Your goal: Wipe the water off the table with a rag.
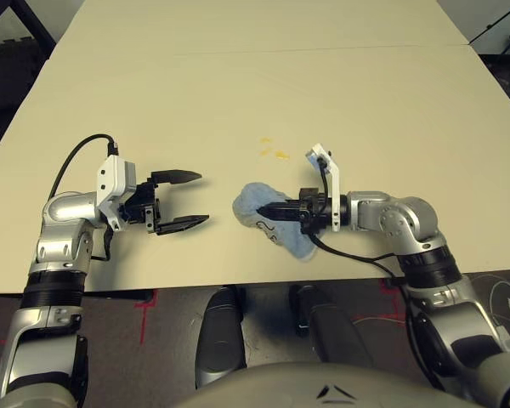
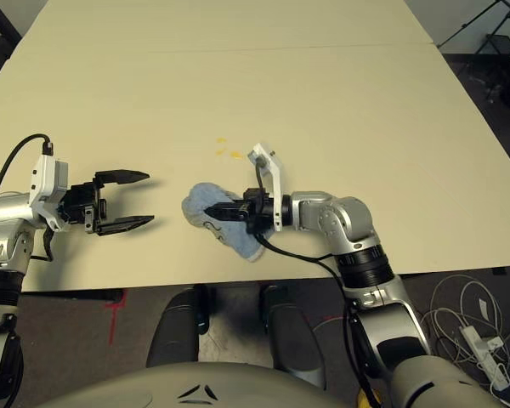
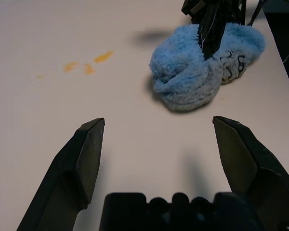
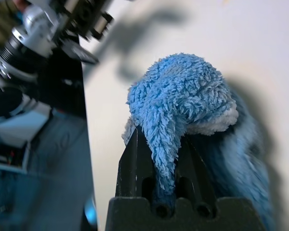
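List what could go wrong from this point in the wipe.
1. The right gripper pinches only a fold of the rag, and the rest lies bunched on the table. A sweep may drag a lump rather than a flat face and smear the water.
2. The droplets lie apart from the rag, farther from the robot, so a short stroke could miss them.
3. The left gripper hangs open near the rag; a wide sweep could hit it.

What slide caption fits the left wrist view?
Open left gripper faces the rag pinched by the right gripper, water beside.
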